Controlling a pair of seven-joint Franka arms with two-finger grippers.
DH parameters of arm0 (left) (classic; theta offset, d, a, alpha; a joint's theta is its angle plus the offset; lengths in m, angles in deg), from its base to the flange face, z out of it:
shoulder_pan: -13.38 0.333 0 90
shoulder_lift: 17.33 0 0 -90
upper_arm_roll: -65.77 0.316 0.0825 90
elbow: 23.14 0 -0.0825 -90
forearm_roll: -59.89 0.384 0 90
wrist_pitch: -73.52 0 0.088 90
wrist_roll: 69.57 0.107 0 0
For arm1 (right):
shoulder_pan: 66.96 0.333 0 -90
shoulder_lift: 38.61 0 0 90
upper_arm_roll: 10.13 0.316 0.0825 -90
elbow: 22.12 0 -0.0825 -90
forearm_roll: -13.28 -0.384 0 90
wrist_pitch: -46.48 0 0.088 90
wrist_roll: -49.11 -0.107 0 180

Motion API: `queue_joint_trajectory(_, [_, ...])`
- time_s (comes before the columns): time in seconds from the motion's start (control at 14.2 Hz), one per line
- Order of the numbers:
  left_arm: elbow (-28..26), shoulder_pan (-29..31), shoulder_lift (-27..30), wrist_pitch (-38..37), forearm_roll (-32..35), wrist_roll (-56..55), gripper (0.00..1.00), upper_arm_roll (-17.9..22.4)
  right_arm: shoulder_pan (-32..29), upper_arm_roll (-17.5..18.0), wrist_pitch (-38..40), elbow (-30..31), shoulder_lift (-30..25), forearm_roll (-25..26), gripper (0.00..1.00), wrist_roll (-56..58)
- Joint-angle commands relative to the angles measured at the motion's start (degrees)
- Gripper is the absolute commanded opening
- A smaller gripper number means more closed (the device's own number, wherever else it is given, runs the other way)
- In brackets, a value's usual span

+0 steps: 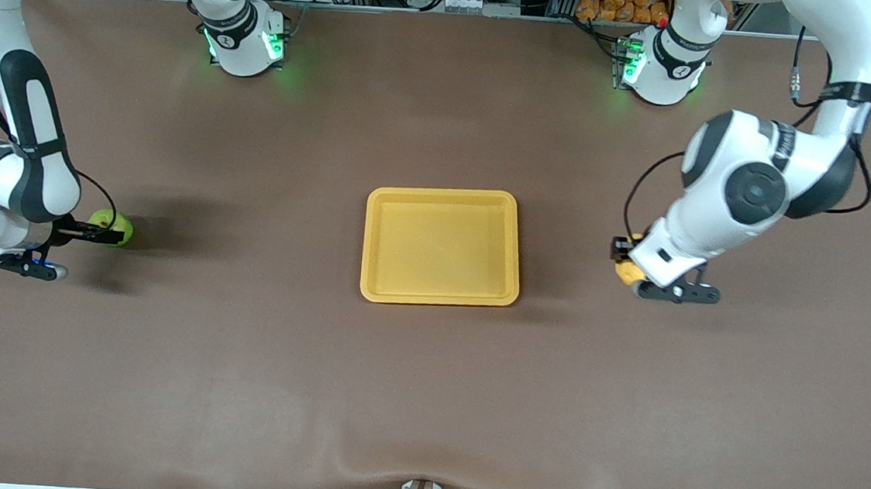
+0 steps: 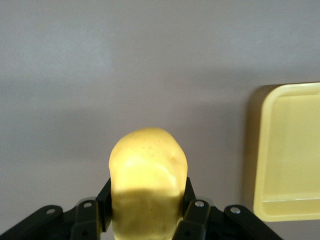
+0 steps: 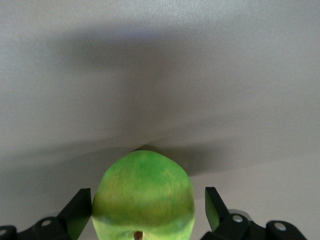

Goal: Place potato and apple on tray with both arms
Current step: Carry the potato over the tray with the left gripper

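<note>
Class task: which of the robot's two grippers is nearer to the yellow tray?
Left. The left gripper, shut on the potato, is beside the tray; the right gripper, around the apple, is at the table's right-arm end.

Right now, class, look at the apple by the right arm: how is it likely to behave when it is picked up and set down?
The apple looks round and smooth-skinned, so it may roll once released on the flat tray, though the raised rim should stop it. It appears firm, not floppy. The right tool has fingers on either side of its curved flanks, so an off-centre squeeze might let it slip.
</note>
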Motion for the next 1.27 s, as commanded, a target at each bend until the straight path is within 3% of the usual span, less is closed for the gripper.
queue_joint_trajectory(0.0, [0.3,-0.2,0.6,-1.4,4.2,-8.3,0.0,-5.3,-1.5,0.9,-0.2,0.2,0.1,0.6,0.45,1.8])
queue_joint_trajectory(0.07, [0.3,-1.0,0.2,-1.4,4.4,-10.9,0.0,-6.6,-1.3,1.0,0.3,0.1,0.1,0.6,0.2,1.9])
queue_joint_trajectory(0.14, [0.4,-2.5,0.0,-1.3,4.4,-13.3,0.0,-7.0,-1.0,1.1,1.5,-0.1,-0.2,0.5,0.06,1.8])
queue_joint_trajectory(0.35, [3.1,-8.3,-4.1,-1.3,5.8,-20.0,0.0,-6.9,0.0,1.4,6.5,-2.7,-1.0,-0.2,0.06,1.6])
queue_joint_trajectory(0.42, [5.1,-10.4,-6.7,-1.3,7.5,-23.2,0.0,-6.9,0.5,1.4,8.6,-4.1,-1.3,-0.2,0.0,1.7])
queue_joint_trajectory(0.71, [13.8,-16.2,-17.4,-1.4,14.4,-35.8,0.0,-6.9,2.4,1.4,15.6,-8.9,-2.1,-0.2,0.0,1.4])
queue_joint_trajectory(0.99, [16.2,-20.6,-21.5,-1.4,16.1,-38.7,0.0,-5.6,5.1,1.8,26.3,-17.9,-2.4,-0.6,0.0,1.1])
queue_joint_trajectory(1.2, [18.0,-23.3,-24.1,-1.4,17.4,-44.3,0.0,-3.3,6.5,1.8,31.1,-21.0,-2.5,-0.9,0.0,1.0])
